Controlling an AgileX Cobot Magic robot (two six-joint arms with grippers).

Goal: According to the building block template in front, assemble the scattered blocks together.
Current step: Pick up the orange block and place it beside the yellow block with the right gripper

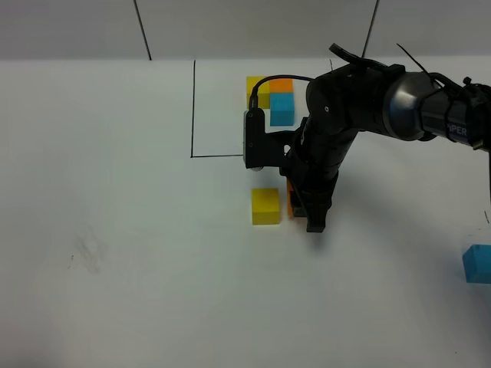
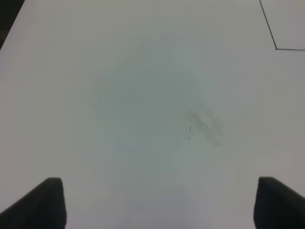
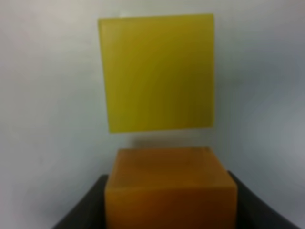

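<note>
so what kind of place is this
Probably a robot lab test bench: a plain white table with a drawn black frame, small coloured blocks like the yellow cube, and a black robot arm working over them.

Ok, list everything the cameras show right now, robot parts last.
building block template: one, joined yellow, orange and blue cubes, far centre inside black drawn frame.
yellow matte cube: one, loose, centre, nearer than the frame.
orange matte cube: one, right of the yellow cube, a gap between.
light blue matte cube: one, right edge.
white table: one, faint grey smudge at left.
left gripper: one, black, open, over the table.
right gripper: one, black, shut on the orange cube.
</note>
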